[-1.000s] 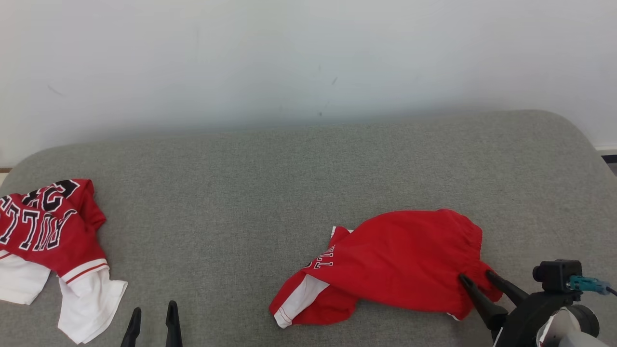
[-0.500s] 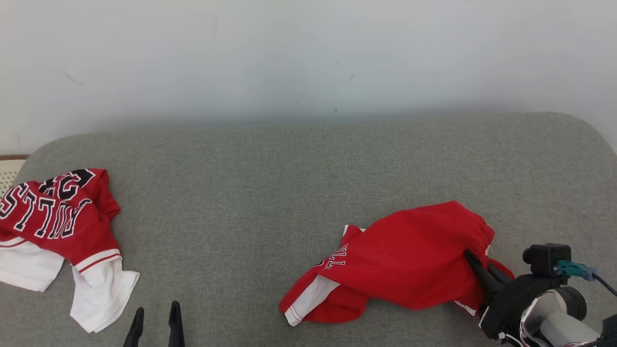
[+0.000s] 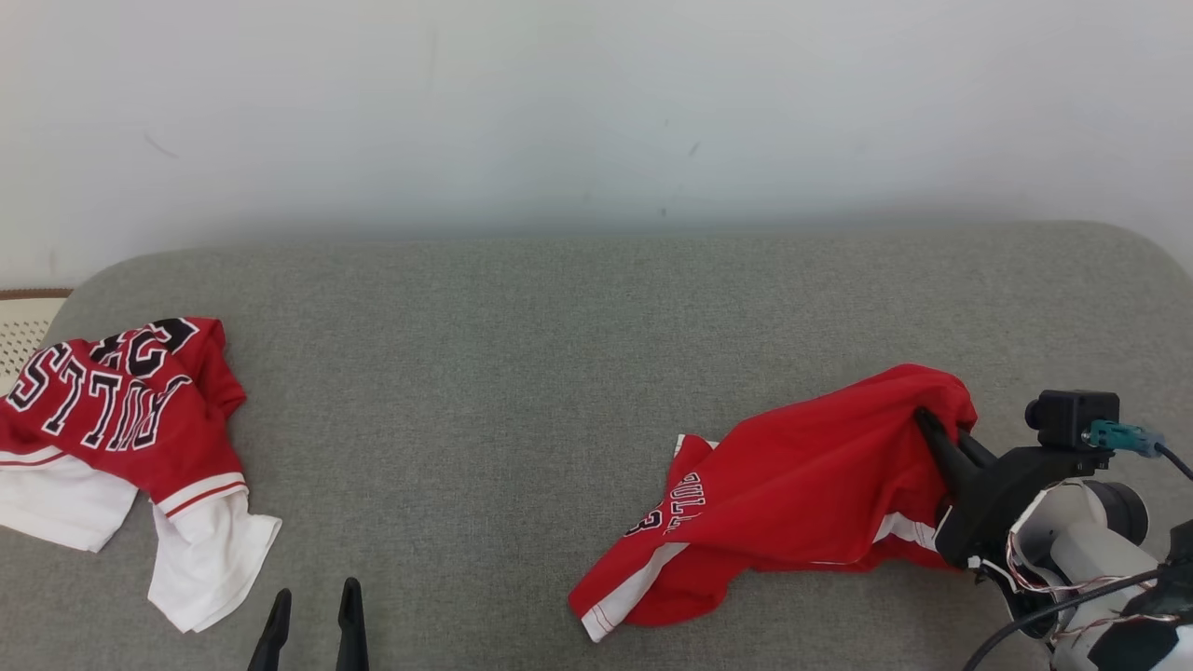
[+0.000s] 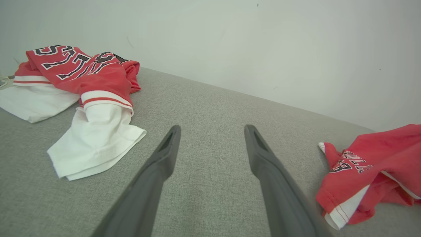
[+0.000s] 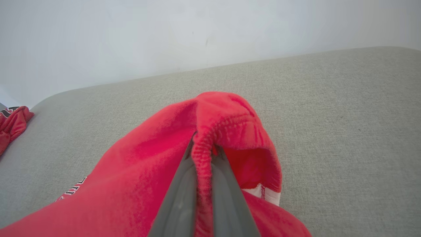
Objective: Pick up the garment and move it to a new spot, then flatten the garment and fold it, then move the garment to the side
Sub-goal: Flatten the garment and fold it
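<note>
Red fabric shorts with white trim (image 3: 802, 475) lie near the right end of the grey upholstered bench (image 3: 522, 373), toward its front edge, with the elastic waistband peaked up off the surface. The right pincer (image 3: 939, 424) is pressed together on that waistband, likely a brief hold to shift it a little. The left pincer (image 3: 317, 589) is spread and empty at the front edge.

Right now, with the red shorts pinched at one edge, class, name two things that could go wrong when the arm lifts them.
One: the right claw pinches a thin fold of the waistband, so the red shorts could slip free. Two: most of the cloth lies on the grey cushion and may drag and bunch.
</note>
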